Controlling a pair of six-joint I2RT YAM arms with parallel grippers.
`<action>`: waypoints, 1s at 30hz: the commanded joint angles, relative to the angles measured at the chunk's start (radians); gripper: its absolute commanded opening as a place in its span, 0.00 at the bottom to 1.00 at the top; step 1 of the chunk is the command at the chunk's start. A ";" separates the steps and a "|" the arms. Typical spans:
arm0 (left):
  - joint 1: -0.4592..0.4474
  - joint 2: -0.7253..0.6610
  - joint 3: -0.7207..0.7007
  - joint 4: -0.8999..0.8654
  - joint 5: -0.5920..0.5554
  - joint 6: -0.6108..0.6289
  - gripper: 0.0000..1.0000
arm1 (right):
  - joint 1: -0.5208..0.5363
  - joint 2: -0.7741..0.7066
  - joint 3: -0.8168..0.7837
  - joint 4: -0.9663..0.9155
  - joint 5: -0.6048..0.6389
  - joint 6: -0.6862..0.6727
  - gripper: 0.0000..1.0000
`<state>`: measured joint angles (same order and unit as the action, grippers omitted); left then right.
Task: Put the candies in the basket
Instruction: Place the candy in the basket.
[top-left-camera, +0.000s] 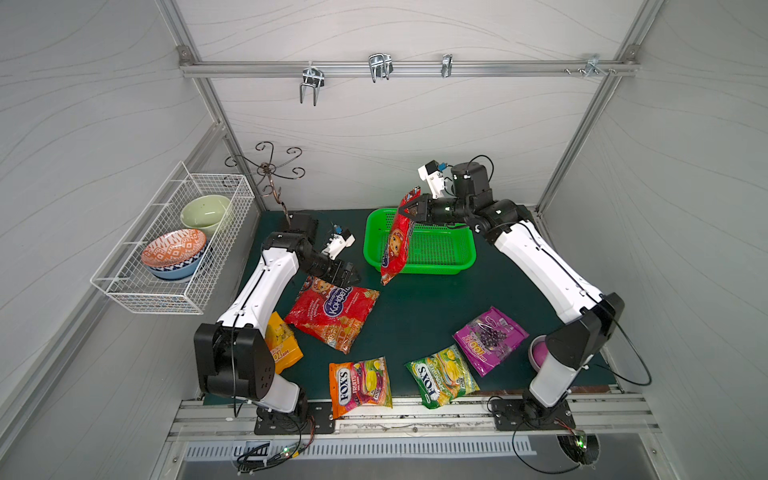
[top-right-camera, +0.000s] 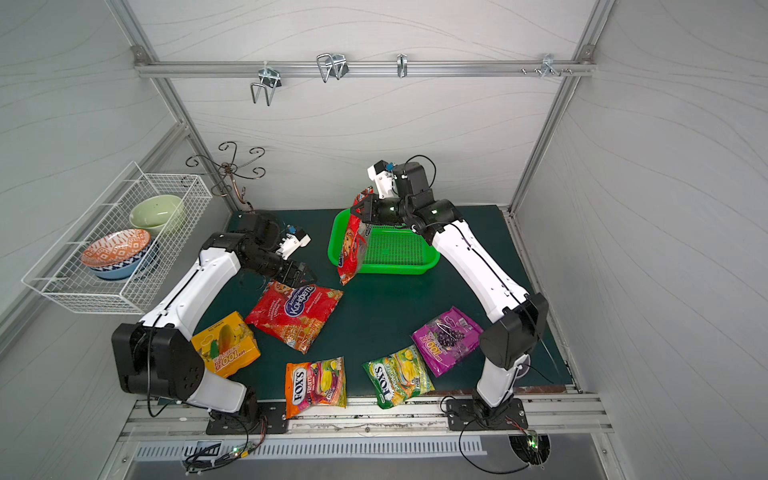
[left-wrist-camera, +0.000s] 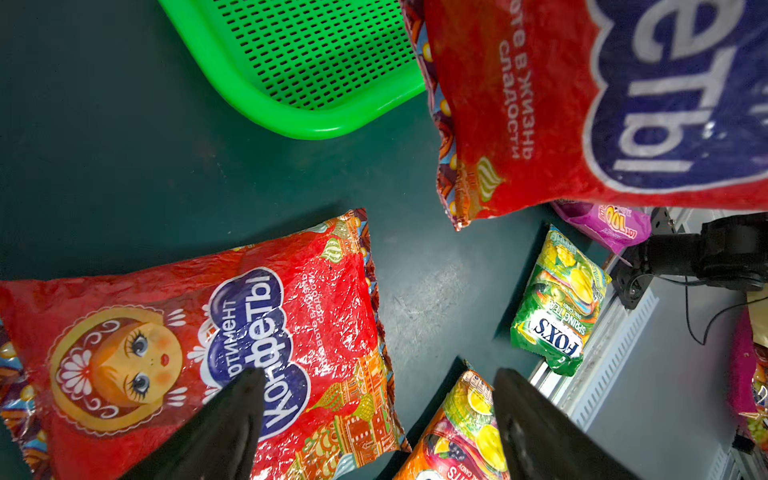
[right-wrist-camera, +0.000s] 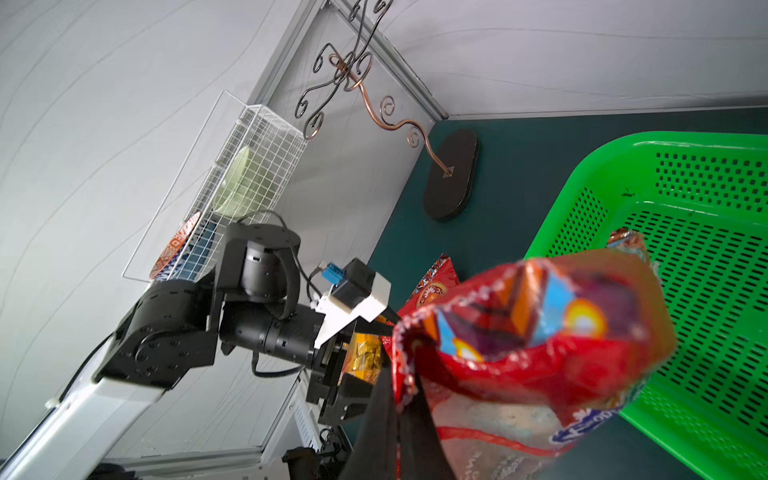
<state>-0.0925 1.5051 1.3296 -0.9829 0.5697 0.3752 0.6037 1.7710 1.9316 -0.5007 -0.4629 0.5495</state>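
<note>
Hanging from the right pincer (top-left-camera: 409, 209) in a top view, the lifted red candy bag (top-left-camera: 397, 245) dangles upright just right of frame centre. Its top edge is pinched, its body crosses the left end of the green basket (top-left-camera: 446, 270), and its lower end reaches past the near rim. The green basket stands on the dark green tabletop (top-left-camera: 419, 324).

The left pincer (top-left-camera: 352, 275), spread wide, hovers over the upper corner of the flat red candy bag (top-left-camera: 332, 311), left of centre. Across the lower frame lie four more bags, all outside the green basket:
- the yellow-orange bag (top-left-camera: 284, 347), partly under the left arm
- the orange FOX'S bag (top-left-camera: 359, 384)
- the green FOX'S bag (top-left-camera: 442, 376)
- the purple grape bag (top-left-camera: 490, 338)

A white wire basket (top-left-camera: 124, 286) holding bowls hangs on the wall at left. Both top views agree on this layout.

In the left wrist view, two black fingers (left-wrist-camera: 232, 419) stand far apart at the bottom edge, above the printed face of the flat red candy bag. The lifted red candy bag fills the upper right, and a corner of the green basket shows at upper centre. The green FOX'S bag lies at right.

In the right wrist view, the right pincer's dark fingers (right-wrist-camera: 380, 415) press together on the crimped edge of the lifted red candy bag at bottom centre. The green basket fills the right side, and the left arm reaches in from lower left.
</note>
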 joint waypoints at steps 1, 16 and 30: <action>0.005 -0.009 -0.014 0.072 -0.035 -0.053 0.89 | -0.048 0.075 0.090 0.134 -0.071 -0.026 0.00; 0.005 -0.006 -0.043 0.102 -0.011 -0.085 0.89 | -0.123 0.332 0.363 0.153 -0.180 0.049 0.00; 0.005 -0.002 -0.048 0.107 -0.007 -0.092 0.89 | -0.170 0.497 0.518 0.178 -0.173 0.098 0.00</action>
<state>-0.0925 1.5051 1.2816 -0.9070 0.5426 0.2840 0.4385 2.2333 2.4062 -0.4358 -0.6041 0.6323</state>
